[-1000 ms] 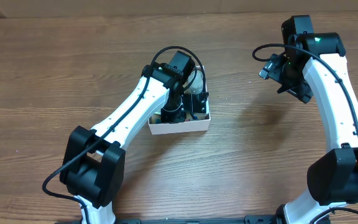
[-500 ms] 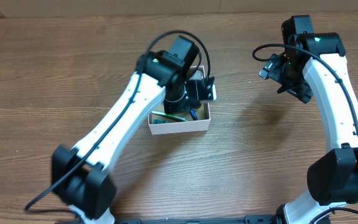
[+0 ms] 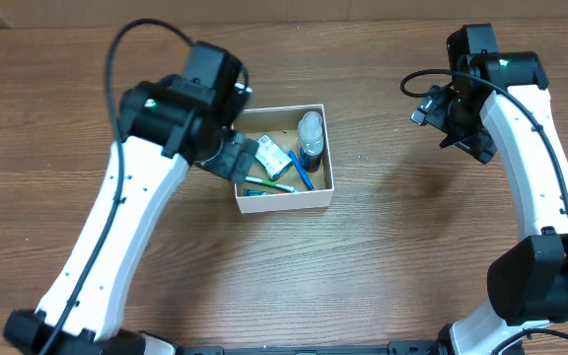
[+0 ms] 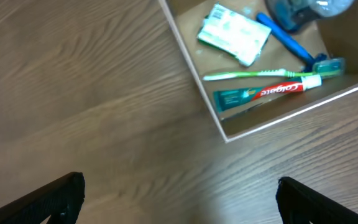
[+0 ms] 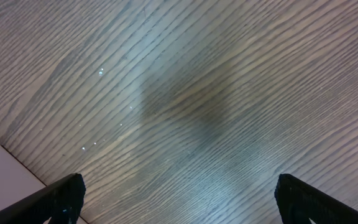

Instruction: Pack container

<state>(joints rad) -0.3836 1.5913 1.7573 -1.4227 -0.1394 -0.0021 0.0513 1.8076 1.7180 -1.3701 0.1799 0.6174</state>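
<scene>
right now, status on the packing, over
Left gripper open, empty, beside container. Right gripper open, empty, over table. Nothing blocking.

The left arm and right arm have smooth white link shells between bulky black joint housings. A thin black cable loops at the overhead's upper left, and a green light glows at the upper right. Matte black fingertips fill the bottom corners of both wrist views.

Brown wood-grain table beneath me, grain running side to side from overhead, 1 container sitting flat on it near the centre, white walls, open top
</scene>
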